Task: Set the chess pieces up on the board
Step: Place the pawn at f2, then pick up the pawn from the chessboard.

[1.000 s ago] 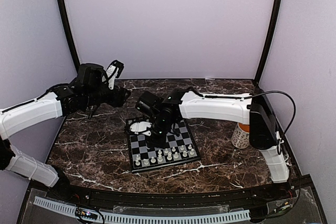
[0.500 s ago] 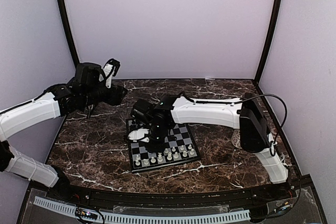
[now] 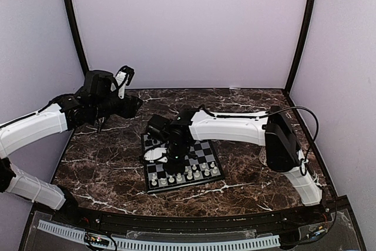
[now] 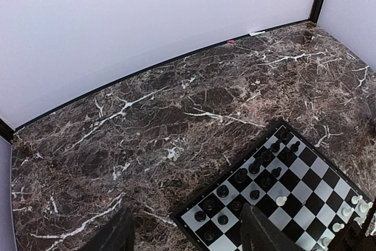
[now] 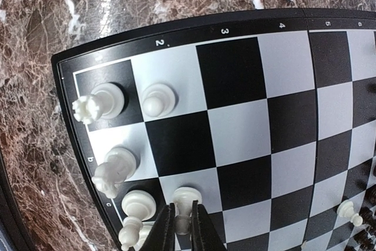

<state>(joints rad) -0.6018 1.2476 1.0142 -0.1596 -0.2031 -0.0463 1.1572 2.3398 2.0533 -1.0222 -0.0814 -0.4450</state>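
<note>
The board (image 3: pixel 204 156) lies mid-table with white chess pieces (image 3: pixel 183 174) along its near rows and black ones (image 3: pixel 154 141) at its far left. My right gripper (image 3: pixel 167 158) is low over the board's left side. In the right wrist view it (image 5: pixel 183 227) is shut on a white pawn (image 5: pixel 185 199) that stands on a light square by the "c" mark. A rook (image 5: pixel 97 103), a pawn (image 5: pixel 157 99), a knight (image 5: pixel 114 168) and another white piece (image 5: pixel 138 204) stand close by. My left gripper (image 3: pixel 135 106) hangs open and empty (image 4: pixel 185 236) above the table, left of the board (image 4: pixel 305 189).
Dark marble table (image 3: pixel 106 157) inside purple walls with black corner posts (image 3: pixel 73 27). In the left wrist view, black pieces (image 4: pixel 241 176) fill the board's upper-left rows and one white pawn (image 4: pixel 281 201) stands alone mid-board. The right arm (image 3: pixel 235 126) stretches across the board's far side.
My right gripper has moved down to the white rows. The left gripper drew back slightly, then stayed still.
</note>
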